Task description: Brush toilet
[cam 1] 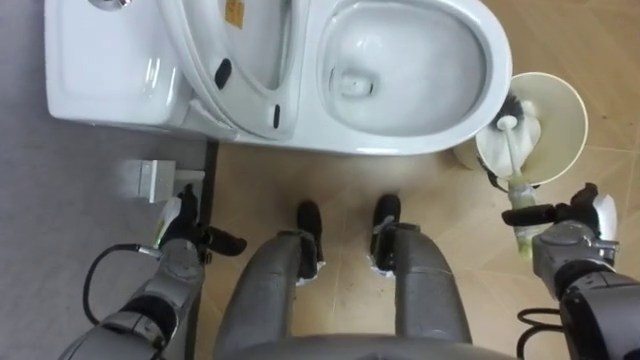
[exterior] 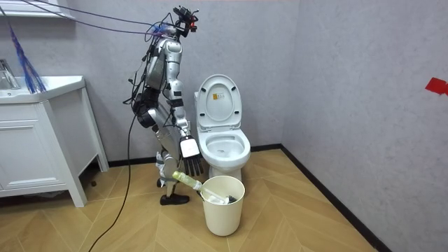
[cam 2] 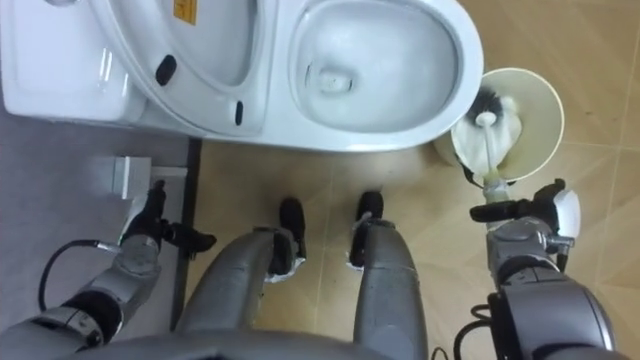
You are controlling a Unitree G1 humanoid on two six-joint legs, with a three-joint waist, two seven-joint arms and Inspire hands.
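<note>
Robot hand point(cam 1: 565, 243) is open near brush point(cam 1: 513, 155) (label point(cam 1: 233, 12) illegible).

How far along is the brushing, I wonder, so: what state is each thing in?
toilet lid: raised
toilet bowl: open, no brush inside
bucket: upright beside the toilet bowl
toilet brush: head down in the bucket
right hand: open, near the toilet brush's handle
left hand: open, empty
</note>
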